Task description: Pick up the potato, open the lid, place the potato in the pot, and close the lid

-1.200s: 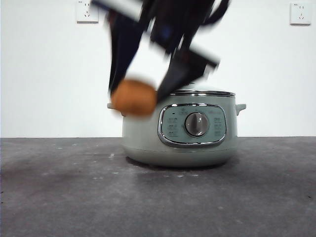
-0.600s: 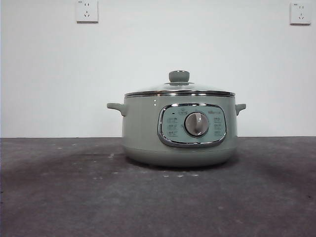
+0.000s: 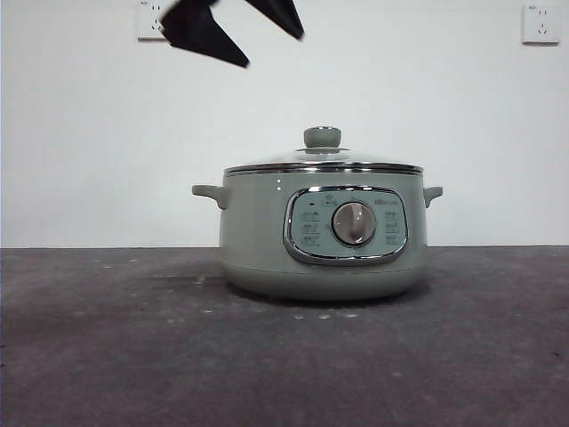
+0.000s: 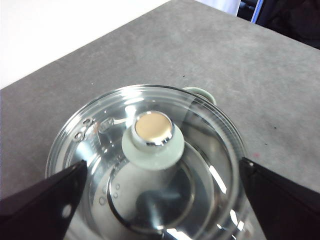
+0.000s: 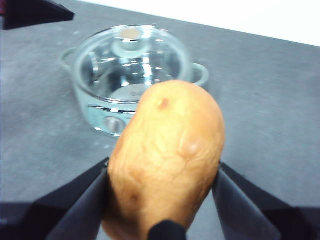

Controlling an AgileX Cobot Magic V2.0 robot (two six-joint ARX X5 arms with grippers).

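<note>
The dark grey surface carries the pale sage-green round electric pot, which stands right of centre with its chrome-framed panel and silver dial facing near. The shallow-domed glass lid with its metal rim and pale green knob sits closed on the pot. The left gripper hangs above the lid, its black fingers spread wide either side of the knob, touching nothing. The right gripper is raised above the surface, fingers clamped on the smooth orange-brown potato.
</note>
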